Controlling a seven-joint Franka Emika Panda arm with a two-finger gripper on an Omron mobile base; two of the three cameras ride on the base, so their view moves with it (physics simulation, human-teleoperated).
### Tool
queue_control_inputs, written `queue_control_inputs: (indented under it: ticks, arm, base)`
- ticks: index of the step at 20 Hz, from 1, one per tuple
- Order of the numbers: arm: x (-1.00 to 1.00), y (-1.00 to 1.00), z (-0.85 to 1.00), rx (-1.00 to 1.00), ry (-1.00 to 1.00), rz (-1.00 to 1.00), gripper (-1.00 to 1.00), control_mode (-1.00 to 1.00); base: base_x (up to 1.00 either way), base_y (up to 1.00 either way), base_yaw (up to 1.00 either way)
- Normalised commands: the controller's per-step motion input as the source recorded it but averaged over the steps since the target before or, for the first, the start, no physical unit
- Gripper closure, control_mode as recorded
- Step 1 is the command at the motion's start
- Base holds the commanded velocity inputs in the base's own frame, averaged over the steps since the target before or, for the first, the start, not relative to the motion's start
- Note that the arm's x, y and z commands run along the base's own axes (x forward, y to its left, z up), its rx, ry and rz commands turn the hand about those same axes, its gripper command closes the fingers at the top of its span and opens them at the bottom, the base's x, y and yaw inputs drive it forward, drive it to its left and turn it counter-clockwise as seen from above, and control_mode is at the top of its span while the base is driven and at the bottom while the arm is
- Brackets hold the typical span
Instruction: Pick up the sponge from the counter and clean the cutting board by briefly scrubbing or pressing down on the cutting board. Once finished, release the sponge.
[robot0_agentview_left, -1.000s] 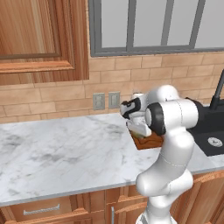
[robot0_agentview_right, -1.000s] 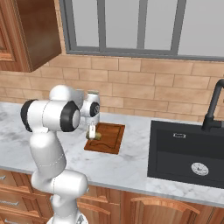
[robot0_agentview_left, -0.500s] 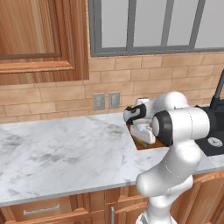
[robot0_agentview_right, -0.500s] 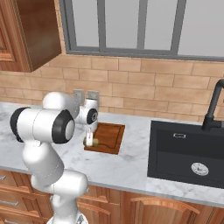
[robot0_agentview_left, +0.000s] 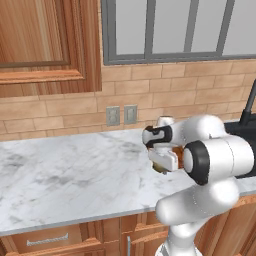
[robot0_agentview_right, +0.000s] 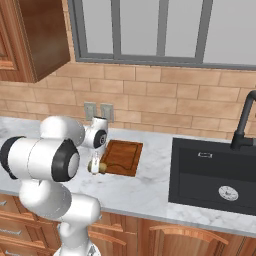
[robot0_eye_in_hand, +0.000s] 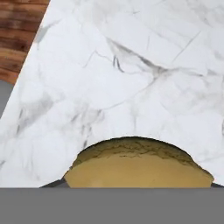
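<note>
1. The left base view looks from behind the arm's left, forward and down over the worktop (robot0_agentview_left: 75, 175) toward the brick wall (robot0_agentview_left: 165, 100)
2. The right base view looks from behind its right, taking in the sink (robot0_agentview_right: 215, 175) and cutting board (robot0_agentview_right: 121, 157)
3. Both share worktop, wall, window (robot0_agentview_right: 150, 30) and outlets (robot0_agentview_left: 121, 115)
4. The hand view looks closely down at the marble past the sponge (robot0_eye_in_hand: 138, 168), with the worktop's edge at its upper left

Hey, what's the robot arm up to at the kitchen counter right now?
The white arm's gripper is shut on a mustard-yellow sponge, holding it by the near left corner of the wooden cutting board. In the hand view, marble counter lies beneath the sponge. From these angles, whether the sponge touches board or counter can't be told.
</note>
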Motion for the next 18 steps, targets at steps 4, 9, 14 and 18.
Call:
queue_control_inputs:
  ticks: [4,9,14,18]
  arm:
    - [0.3,0.87,0.26,0.0,0.17,0.08,1.0,-1.0]
    - [0.29,0.87,0.03,0.0,0.23,0.11,1.0,-1.0]
    - [0.11,0.53,-0.27,0.0,0.07,0.02,1.0,-1.0]
    - [0.0,0.3,-0.4,0.0,-0.01,0.0,-1.0,-1.0]
  base:
    - [0.0,0.0,0.0]
    - [0.0,0.0,0.0]
    - [0.0,0.0,0.0]
    - [0.0,0.0,0.0]
